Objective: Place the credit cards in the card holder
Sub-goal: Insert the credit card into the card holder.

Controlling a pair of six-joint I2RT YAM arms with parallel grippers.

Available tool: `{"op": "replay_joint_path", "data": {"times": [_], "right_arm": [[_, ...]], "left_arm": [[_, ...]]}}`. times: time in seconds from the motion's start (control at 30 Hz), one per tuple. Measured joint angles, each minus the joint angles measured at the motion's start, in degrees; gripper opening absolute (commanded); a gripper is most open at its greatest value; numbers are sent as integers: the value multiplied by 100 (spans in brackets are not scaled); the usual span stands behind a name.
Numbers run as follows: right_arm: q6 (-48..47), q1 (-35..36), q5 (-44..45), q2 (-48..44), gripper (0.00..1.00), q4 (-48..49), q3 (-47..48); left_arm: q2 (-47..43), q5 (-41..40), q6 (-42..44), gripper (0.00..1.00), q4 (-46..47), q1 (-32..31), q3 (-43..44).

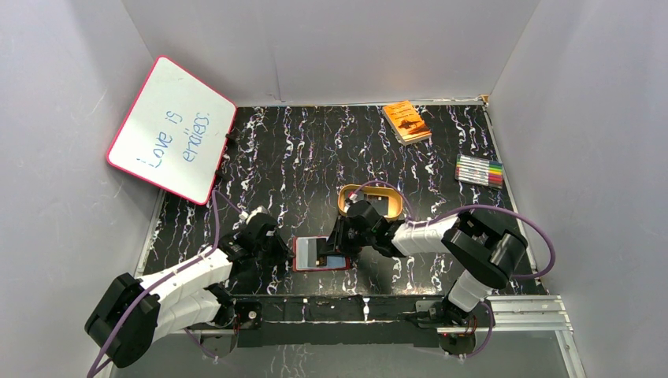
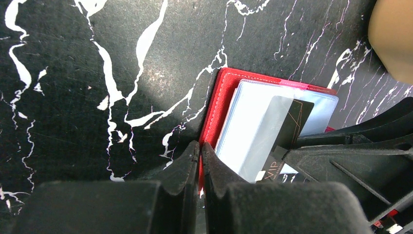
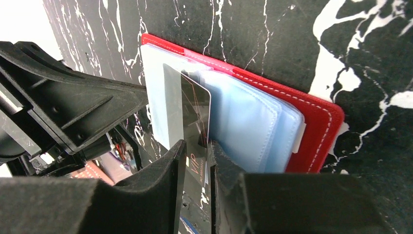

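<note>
My left claw (image 2: pixel 200 157) is clamped shut on the near edge of the card holder (image 2: pixel 221 97), pinning the red cover open on the counter (image 2: pixel 97 97) with its clear sleeves (image 3: pixel 253 122) fanned up. My right claw (image 3: pixel 197 163) is right at those sleeves, and the dark credit card (image 3: pixel 196 109) stands between its jaws, which sit a little apart rather than squeezing. Part of the card shows greyed behind a clear sleeve. The lettered end pokes out in the gap between my fingers. So I call this one partway home: it wants pushing down the rest of the way. (A pale sheet (image 3: pixel 158 97) stands just beside it, sleeve page or second card, I can't tell.) Any other cards waiting I can't make out from here, and the holder is not yet folded or snapped.
</note>
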Motion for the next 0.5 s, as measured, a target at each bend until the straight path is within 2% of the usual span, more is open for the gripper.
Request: {"op": "replay_joint_path", "data": {"times": [0.5], "right_arm": [[-271,111,-7,149,35,-365,389]], "left_arm": [[28,116,2,2,42,0,-2]]}}
